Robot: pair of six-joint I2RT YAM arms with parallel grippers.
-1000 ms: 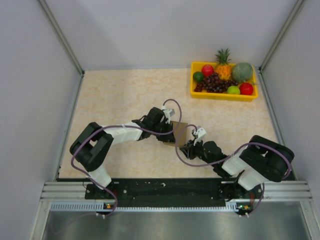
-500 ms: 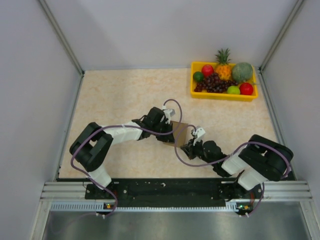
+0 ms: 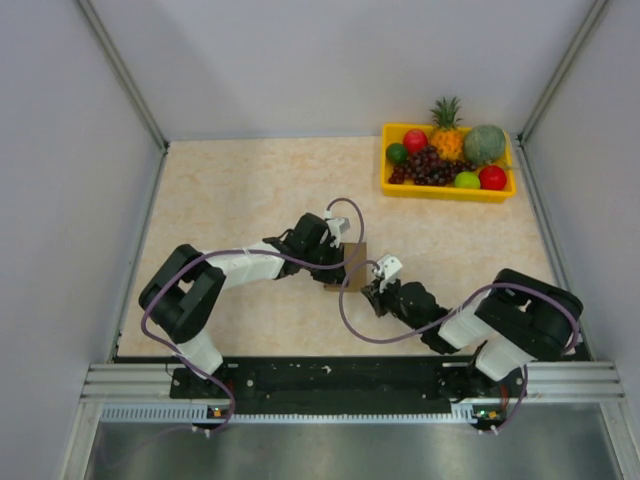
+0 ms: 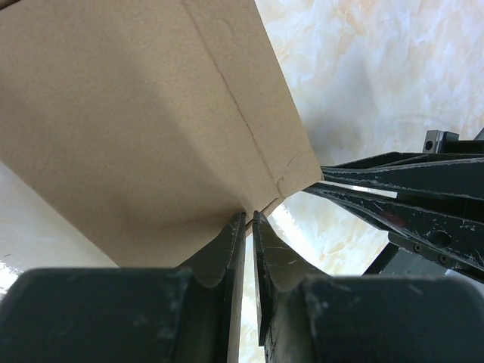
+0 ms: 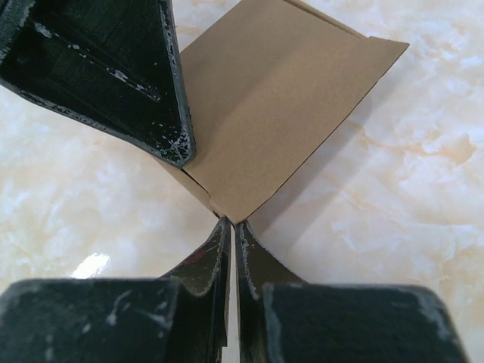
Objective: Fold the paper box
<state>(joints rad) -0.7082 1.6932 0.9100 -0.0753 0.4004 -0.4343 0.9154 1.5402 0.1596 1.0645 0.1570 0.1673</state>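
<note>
Paper box (image 3: 352,265) creased but flattish, most folding left imo; we see left end effector (image 4: 248,219), right end effector (image 5: 229,225) each pinching corner.

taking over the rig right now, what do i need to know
Left gripper: shut on an edge of the box.
Right gripper: shut on one box corner.
Box: held by both grippers, over the middle of the table.
Done: panels creased, partly folded.
Left: finish the folds; it is not a closed box yet.
</note>
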